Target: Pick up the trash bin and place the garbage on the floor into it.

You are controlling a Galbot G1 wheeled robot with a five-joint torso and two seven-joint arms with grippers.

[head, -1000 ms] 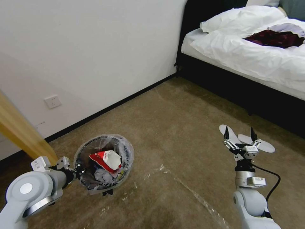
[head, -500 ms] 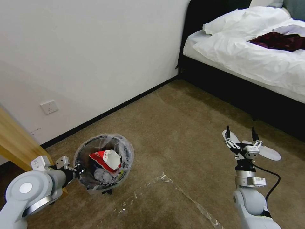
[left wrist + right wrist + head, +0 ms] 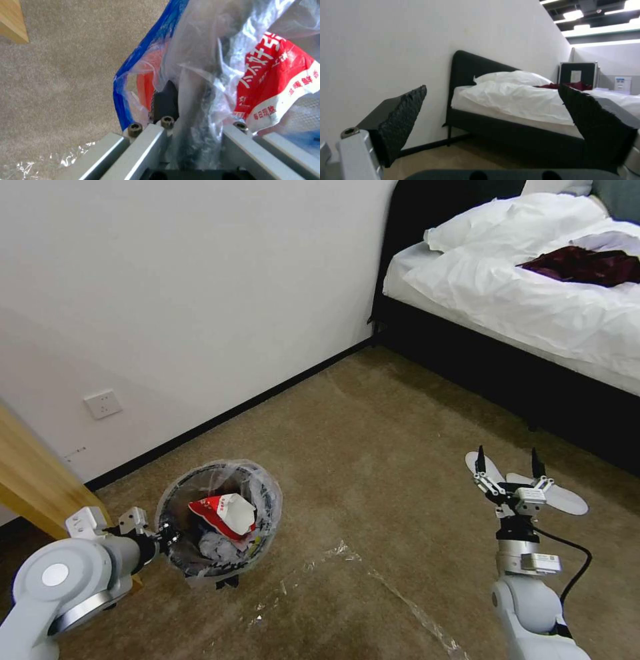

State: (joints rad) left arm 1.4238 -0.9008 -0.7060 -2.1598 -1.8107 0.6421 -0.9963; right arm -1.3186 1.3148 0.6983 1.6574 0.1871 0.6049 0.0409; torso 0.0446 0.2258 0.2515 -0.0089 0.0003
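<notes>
Clamping trash bin (image 3: 220, 520) rim: left end effector (image 3: 162, 535) | right end effector (image 3: 507, 465) spread; bed (image 3: 533, 300) ahead

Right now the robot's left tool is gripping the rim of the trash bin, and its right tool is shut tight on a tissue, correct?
Not quite. The left tool does grip the rim of the trash bin, but the right tool is open and holds nothing. The right wrist view shows its two black fingers spread wide with only the bed between them.

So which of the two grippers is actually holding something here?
The left gripper, shut on the rim of the trash bin. The right gripper is open and empty, raised above the floor.
</notes>
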